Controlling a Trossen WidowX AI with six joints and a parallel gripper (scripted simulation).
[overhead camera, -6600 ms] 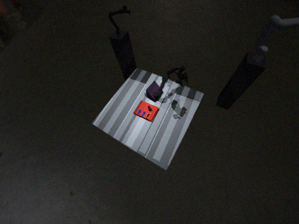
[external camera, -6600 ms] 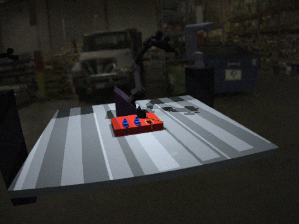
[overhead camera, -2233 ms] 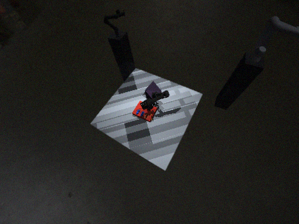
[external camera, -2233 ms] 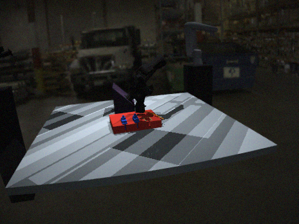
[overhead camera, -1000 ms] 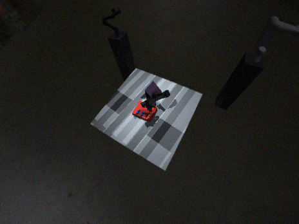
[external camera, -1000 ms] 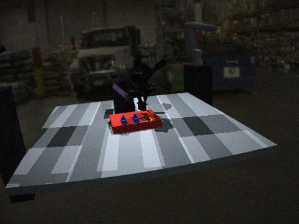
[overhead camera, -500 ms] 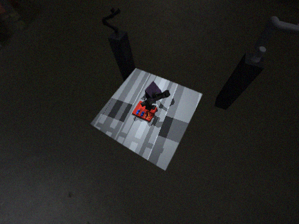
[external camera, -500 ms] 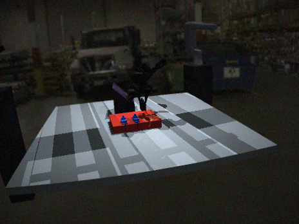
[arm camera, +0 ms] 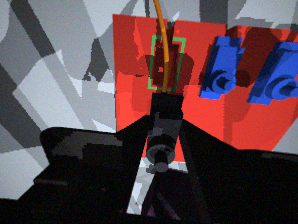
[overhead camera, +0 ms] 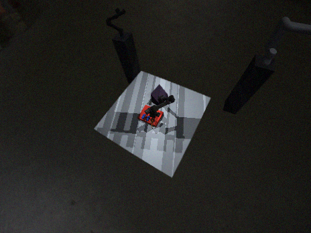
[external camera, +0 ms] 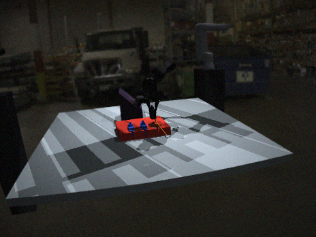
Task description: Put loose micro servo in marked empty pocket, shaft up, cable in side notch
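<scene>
My gripper (external camera: 152,106) (arm camera: 163,120) is shut on the loose black micro servo (external camera: 152,113) (arm camera: 167,104), over the red deck (external camera: 122,126) (arm camera: 127,65). In the wrist view its round output shaft faces the camera. The green-marked pocket (arm camera: 151,65) lies just ahead of the servo, beyond its cable end, not directly beneath it in that view. The orange cable (external camera: 161,128) (arm camera: 166,55) runs from the servo across the pocket and past the deck's edge. The exact height above the deck and the servo's far ear are hard to tell.
Two blue servos (arm camera: 220,65) (arm camera: 281,67) sit in the deck beside the marked pocket. A dark purple slanted block (overhead camera: 159,93) (external camera: 129,102) stands behind the deck on the striped table (overhead camera: 154,144) (external camera: 112,170). Dark pedestals (overhead camera: 127,57) (overhead camera: 246,84) stand beyond the table.
</scene>
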